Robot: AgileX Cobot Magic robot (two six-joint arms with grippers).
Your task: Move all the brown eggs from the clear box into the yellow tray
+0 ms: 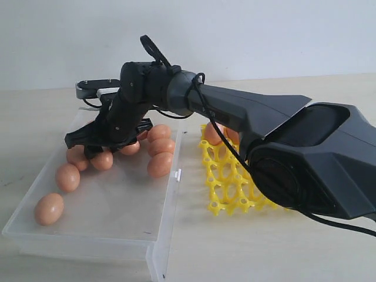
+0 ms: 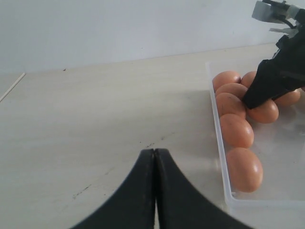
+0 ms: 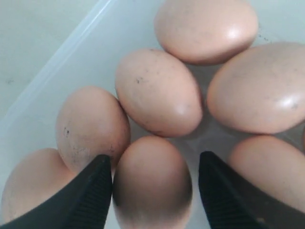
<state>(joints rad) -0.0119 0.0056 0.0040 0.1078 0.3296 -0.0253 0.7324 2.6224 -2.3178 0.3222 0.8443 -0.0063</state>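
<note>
A pale table [image 1: 247,258] carries everything, with a plain white wall behind it. The black right arm [image 1: 276,129] stretches in from the right across the yellow tray [image 1: 215,205], hiding much of its lattice. It reaches into the clear box [image 1: 82,238], which lies just left of the tray, with its small clasp [image 1: 177,174] on the side facing the tray. The right gripper [image 3: 155,191] is down among the eggs at the box's far end. Its fingers are spread to either side of one egg, with a sliver of gap on one side, and neighbouring eggs crowd close around that egg. The left gripper [image 2: 155,191] hangs over bare table outside the box, fingers pressed together. The brown eggs [image 1: 160,165] are matte orange-brown, some with faint dark specks. Most cluster at the box's far end, two lie apart toward its near corner, and at least two sit in the tray's far cups behind the arm.
</note>
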